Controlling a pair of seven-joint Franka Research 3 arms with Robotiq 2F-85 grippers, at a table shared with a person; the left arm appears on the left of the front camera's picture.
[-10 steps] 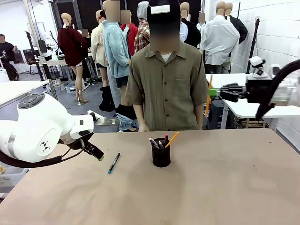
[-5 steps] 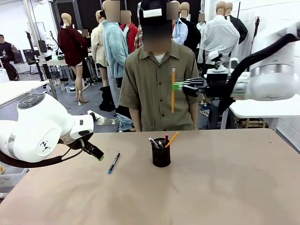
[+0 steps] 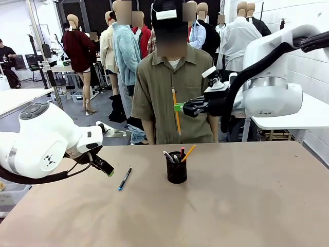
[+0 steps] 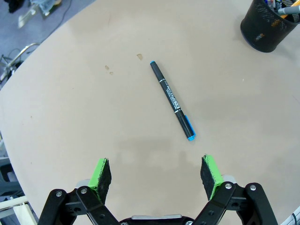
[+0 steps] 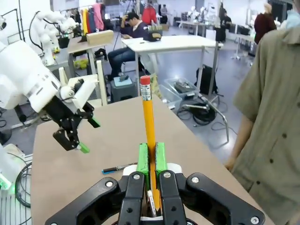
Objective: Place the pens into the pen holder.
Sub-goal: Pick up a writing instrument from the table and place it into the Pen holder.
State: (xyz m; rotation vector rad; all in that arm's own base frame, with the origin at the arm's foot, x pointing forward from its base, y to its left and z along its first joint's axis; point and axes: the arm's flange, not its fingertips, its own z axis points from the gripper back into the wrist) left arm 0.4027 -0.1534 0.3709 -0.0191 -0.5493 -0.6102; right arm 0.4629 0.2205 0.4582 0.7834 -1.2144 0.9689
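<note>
The pen holder (image 3: pixel 176 172) stands on the table (image 3: pixel 247 206) near the middle, a little toward the far edge. Several pens (image 3: pixel 175 156) stand in it, leaning out toward 11 and 1 o'clock. Seen from the holder, the loose pen (image 3: pixel 124 178) lies flat on the table at 9 o'clock, well apart from it. The left gripper (image 4: pixel 155 169) hangs farther out on that same side. In its wrist view the loose pen lies ahead, between the lines of the two fingers (image 4: pixel 101 171), and the holder is at 1 o'clock. The right gripper (image 3: pixel 180 107) is high above the holder, at 12 o'clock, with a pencil (image 3: pixel 176 117) between its pads, nearly upright. The person (image 3: pixel 157 98) stands behind the far edge — directly behind the pencil.
</note>
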